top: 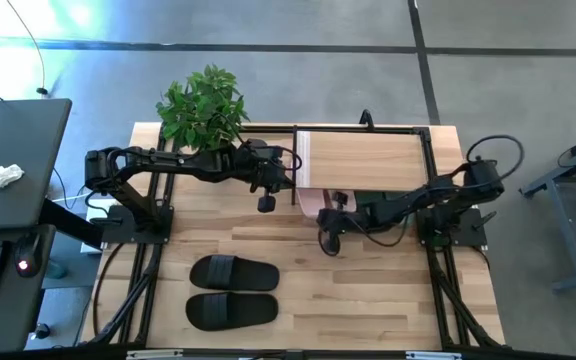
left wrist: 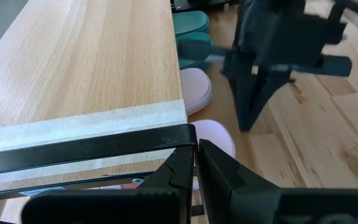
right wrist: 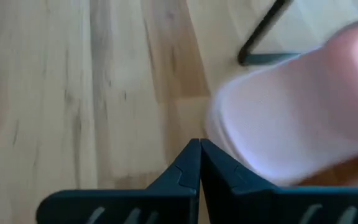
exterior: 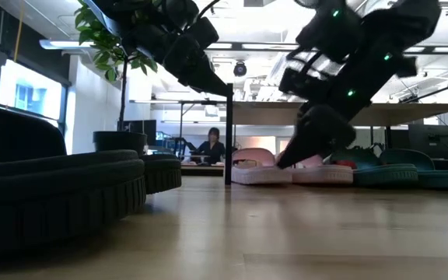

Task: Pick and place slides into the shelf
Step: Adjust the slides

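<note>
Right gripper [top: 329, 240] fingers pressed together, empty, at pale pink slides [exterior: 286, 173] under the shelf [top: 363, 160], left gripper [top: 266, 203] closed on the thin black frame at shelf's corner, black slides [top: 233, 290] on table [top: 368, 300].

Grey concrete floor [top: 298, 25], dark side desk [top: 13, 150], bright windows [exterior: 26, 97], seated person [exterior: 211, 146] far behind
</note>
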{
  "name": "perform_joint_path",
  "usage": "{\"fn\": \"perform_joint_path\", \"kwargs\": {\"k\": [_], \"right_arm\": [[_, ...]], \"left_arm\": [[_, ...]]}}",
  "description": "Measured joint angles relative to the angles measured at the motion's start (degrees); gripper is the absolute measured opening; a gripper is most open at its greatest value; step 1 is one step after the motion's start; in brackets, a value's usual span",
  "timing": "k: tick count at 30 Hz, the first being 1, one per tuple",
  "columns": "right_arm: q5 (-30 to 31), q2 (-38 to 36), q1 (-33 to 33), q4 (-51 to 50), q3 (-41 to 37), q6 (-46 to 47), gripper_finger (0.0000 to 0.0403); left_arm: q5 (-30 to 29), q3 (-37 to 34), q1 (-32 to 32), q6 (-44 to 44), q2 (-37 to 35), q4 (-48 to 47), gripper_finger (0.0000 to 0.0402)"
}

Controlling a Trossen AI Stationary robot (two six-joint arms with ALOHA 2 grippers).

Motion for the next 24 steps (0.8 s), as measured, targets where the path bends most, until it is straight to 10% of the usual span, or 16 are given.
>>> {"fn": "perform_joint_path", "kwargs": {"k": [15, 24], "right_arm": [[5.2, -17.3, 10.2, -43.3, 0.0, 25.5, 0.0000], [3.4, -17.5, 14.3, -51.5, 0.0, 33.4, 0.0000]], "left_arm": [[-0.4, 0.0, 0.0, 0.3, 0.0, 0.0, 0.0012], [-0.4, 0.0, 0.0, 0.2, 0.0, 0.0, 0.0012]]}}
